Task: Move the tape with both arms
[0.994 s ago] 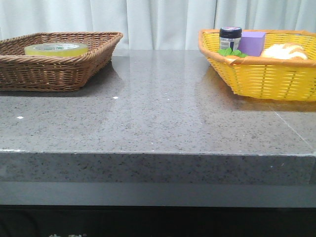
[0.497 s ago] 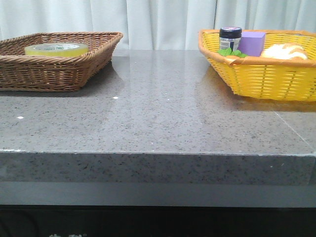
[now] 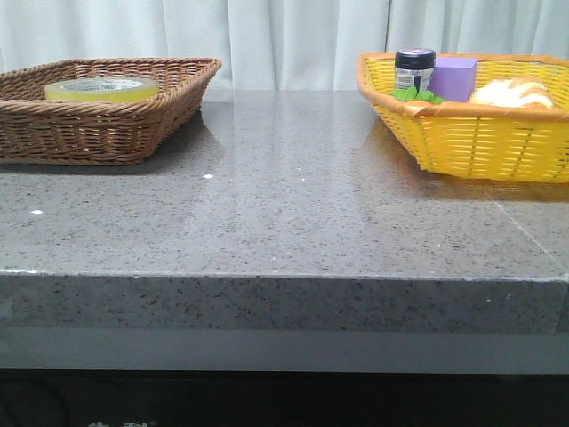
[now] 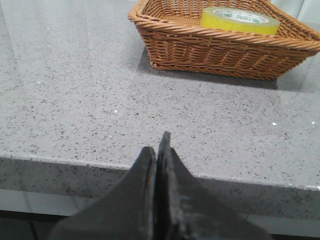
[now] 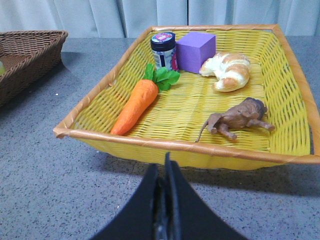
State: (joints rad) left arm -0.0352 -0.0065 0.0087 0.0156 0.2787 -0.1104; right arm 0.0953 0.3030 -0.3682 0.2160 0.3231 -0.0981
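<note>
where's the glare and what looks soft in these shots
Front view: curtain light glares off the polished table, mirroring the brown basket. Left wrist view: the shut left pincer is blurred; the tape stays sharp. Right wrist view: even light, right pincer soft.

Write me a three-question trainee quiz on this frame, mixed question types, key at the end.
1. True or false: the tape lies in the yellow basket.
2. Which sits beside the purple block? A) jar B) elephant C) tape
3. Fill in: both the left gripper and the right gripper are ____.

Key: 1. False, it lies in the brown basket. 2. A. 3. shut, holding nothing.
</note>
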